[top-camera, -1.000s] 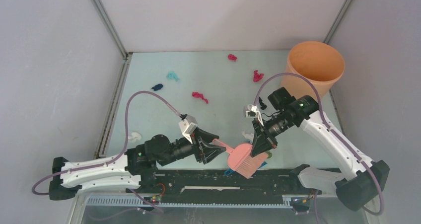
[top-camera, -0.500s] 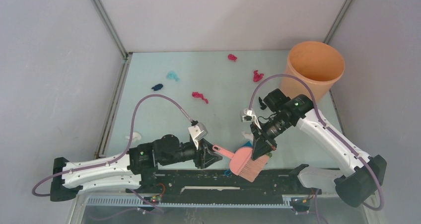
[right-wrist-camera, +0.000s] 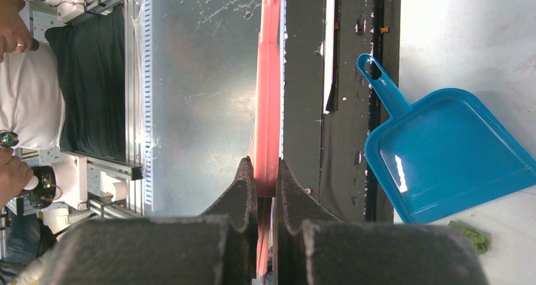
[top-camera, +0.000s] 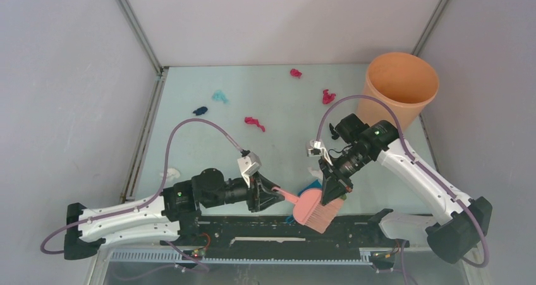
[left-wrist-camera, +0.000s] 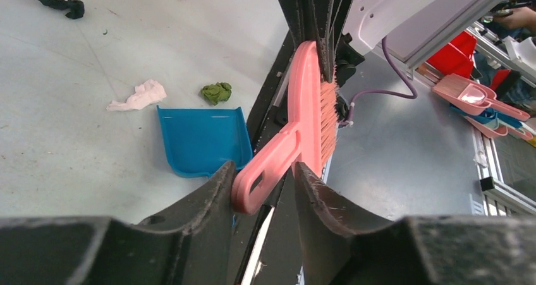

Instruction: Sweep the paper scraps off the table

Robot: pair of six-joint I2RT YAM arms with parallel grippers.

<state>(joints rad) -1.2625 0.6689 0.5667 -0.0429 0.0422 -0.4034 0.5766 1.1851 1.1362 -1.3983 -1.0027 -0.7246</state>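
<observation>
The pink brush (top-camera: 310, 208) hangs over the table's near edge between both arms. My right gripper (top-camera: 333, 193) is shut on its head, seen edge-on in the right wrist view as the brush (right-wrist-camera: 268, 108) pinched in the gripper (right-wrist-camera: 267, 171). My left gripper (left-wrist-camera: 262, 177) has closed in on the brush handle (left-wrist-camera: 272, 165), which fills the gap between the fingers. The blue dustpan (left-wrist-camera: 202, 139) lies on the table (top-camera: 272, 152) behind the brush. Paper scraps lie scattered: magenta ones (top-camera: 255, 122) (top-camera: 328, 97) (top-camera: 295, 72), a teal one (top-camera: 219, 97), a navy one (top-camera: 200, 110), a white one (left-wrist-camera: 139, 95), an olive one (left-wrist-camera: 216, 92).
An orange bucket (top-camera: 401, 86) stands at the table's far right. The black base rail (top-camera: 278, 231) runs along the near edge under the brush. Another white scrap (top-camera: 170, 172) lies by the left wall. Grey walls close in three sides.
My left gripper has stayed at the brush handle and its jaws have narrowed around it. The right arm has brought the brush slightly lower and nearer.
</observation>
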